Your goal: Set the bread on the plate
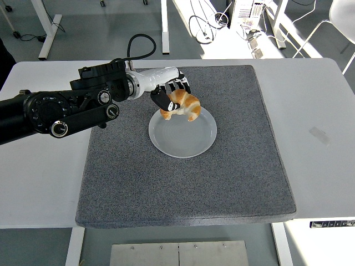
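A golden-brown croissant (184, 106) hangs over the far part of the white plate (183, 138), held in the curled black fingers of my left hand (173, 100). The plate lies in the middle of a grey mat (183, 183), with nothing on it. My left arm (66, 111) reaches in from the left edge across the mat's far left corner. Whether the bread touches the plate I cannot tell. The right arm is out of view.
The grey mat covers most of the white table (321, 144). A small strip of tape (319, 134) lies on the table at the right. Beyond the table's far edge are desk legs and cables (208, 25) on the floor.
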Controlling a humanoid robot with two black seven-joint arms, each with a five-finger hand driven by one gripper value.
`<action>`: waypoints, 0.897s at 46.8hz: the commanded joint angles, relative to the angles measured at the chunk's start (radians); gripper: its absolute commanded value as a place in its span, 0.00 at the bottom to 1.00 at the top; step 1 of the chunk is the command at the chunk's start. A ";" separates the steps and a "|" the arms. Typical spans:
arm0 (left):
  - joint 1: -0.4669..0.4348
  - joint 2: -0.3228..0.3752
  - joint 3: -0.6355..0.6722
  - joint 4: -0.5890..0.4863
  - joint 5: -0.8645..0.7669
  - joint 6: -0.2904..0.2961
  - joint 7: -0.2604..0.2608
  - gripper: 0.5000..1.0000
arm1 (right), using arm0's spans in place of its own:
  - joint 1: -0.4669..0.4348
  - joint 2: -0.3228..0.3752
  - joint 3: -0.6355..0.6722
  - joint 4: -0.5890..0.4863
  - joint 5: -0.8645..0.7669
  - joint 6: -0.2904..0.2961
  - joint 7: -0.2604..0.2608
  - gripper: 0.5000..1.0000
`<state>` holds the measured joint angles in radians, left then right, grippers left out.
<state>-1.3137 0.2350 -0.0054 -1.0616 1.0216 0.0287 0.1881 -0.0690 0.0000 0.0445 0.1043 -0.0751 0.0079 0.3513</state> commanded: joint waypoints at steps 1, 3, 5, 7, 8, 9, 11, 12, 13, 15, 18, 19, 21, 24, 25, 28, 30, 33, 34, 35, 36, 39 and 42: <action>0.010 -0.011 0.002 0.014 0.009 0.000 -0.003 0.02 | 0.000 0.000 0.000 0.000 0.000 0.000 0.000 1.00; 0.014 -0.016 0.002 0.018 0.011 0.000 -0.003 0.02 | 0.000 0.000 0.000 0.000 0.000 0.000 0.000 1.00; 0.019 -0.022 0.002 0.020 0.012 0.000 -0.003 0.03 | 0.000 0.000 0.000 0.000 0.000 0.000 0.000 1.00; 0.025 -0.025 0.004 0.022 0.012 0.000 -0.003 0.03 | 0.000 0.000 0.000 0.000 0.000 0.000 0.000 1.00; 0.027 -0.028 0.004 0.022 0.012 0.000 -0.003 0.03 | 0.000 0.000 0.000 0.000 0.000 0.000 0.000 1.00; 0.028 -0.028 0.007 0.022 0.014 0.000 -0.003 0.03 | 0.000 0.000 0.000 0.000 0.000 0.000 0.000 1.00; 0.036 -0.029 0.007 0.023 0.017 0.000 -0.003 0.03 | 0.000 0.000 0.000 0.000 0.000 0.000 0.000 1.00; 0.037 -0.029 0.007 0.023 0.017 0.000 -0.003 0.03 | 0.000 0.000 0.000 0.000 0.000 0.000 0.000 1.00; 0.040 -0.031 0.007 0.023 0.017 0.000 -0.003 0.03 | 0.000 0.000 0.000 0.000 0.000 0.000 0.000 1.00; 0.047 -0.034 0.008 0.028 0.018 0.002 -0.003 0.03 | 0.000 0.000 0.000 0.000 0.000 0.000 0.000 1.00; 0.053 -0.045 0.010 0.043 0.020 0.008 -0.003 0.03 | 0.000 0.000 0.000 0.000 0.000 0.000 0.000 1.00; 0.053 -0.048 0.010 0.048 0.023 0.008 -0.003 0.03 | 0.000 0.000 0.000 0.000 0.000 0.000 0.000 1.00; 0.059 -0.052 0.016 0.054 0.038 0.010 -0.003 0.03 | 0.000 0.000 0.000 0.000 0.000 0.000 0.000 1.00; 0.068 -0.059 0.022 0.061 0.055 0.011 -0.003 0.03 | 0.000 0.000 0.000 0.000 0.000 0.000 0.000 1.00; 0.071 -0.060 0.024 0.063 0.057 0.013 -0.003 0.03 | 0.000 0.000 0.000 0.000 0.000 0.000 0.000 1.00; 0.077 -0.063 0.024 0.064 0.058 0.016 -0.003 0.03 | 0.000 0.000 0.000 0.000 0.000 0.000 0.000 1.00; 0.082 -0.065 0.027 0.066 0.058 0.016 -0.003 0.03 | 0.000 0.000 0.000 0.000 0.000 0.000 0.000 1.00; 0.086 -0.065 0.036 0.072 0.058 0.017 -0.003 0.03 | 0.000 0.000 0.000 0.000 0.000 0.000 0.000 1.00; 0.086 -0.066 0.038 0.075 0.058 0.017 -0.003 0.03 | 0.000 0.000 0.000 0.000 0.000 0.000 0.000 1.00; 0.086 -0.066 0.038 0.077 0.058 0.019 -0.003 0.03 | 0.000 0.000 0.000 0.000 0.000 0.000 0.000 1.00; 0.086 -0.066 0.038 0.077 0.058 0.020 -0.003 0.03 | 0.000 0.000 0.000 0.000 0.000 0.000 0.000 1.00; 0.085 -0.074 0.039 0.078 0.057 0.022 -0.001 0.04 | 0.000 0.000 0.000 0.000 0.000 0.000 0.000 1.00; 0.085 -0.082 0.039 0.081 0.057 0.022 0.001 0.15 | 0.000 0.000 0.000 0.000 0.000 0.000 0.000 1.00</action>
<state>-1.2275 0.1593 0.0337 -0.9823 1.0791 0.0505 0.1857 -0.0690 0.0000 0.0445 0.1043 -0.0752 0.0075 0.3513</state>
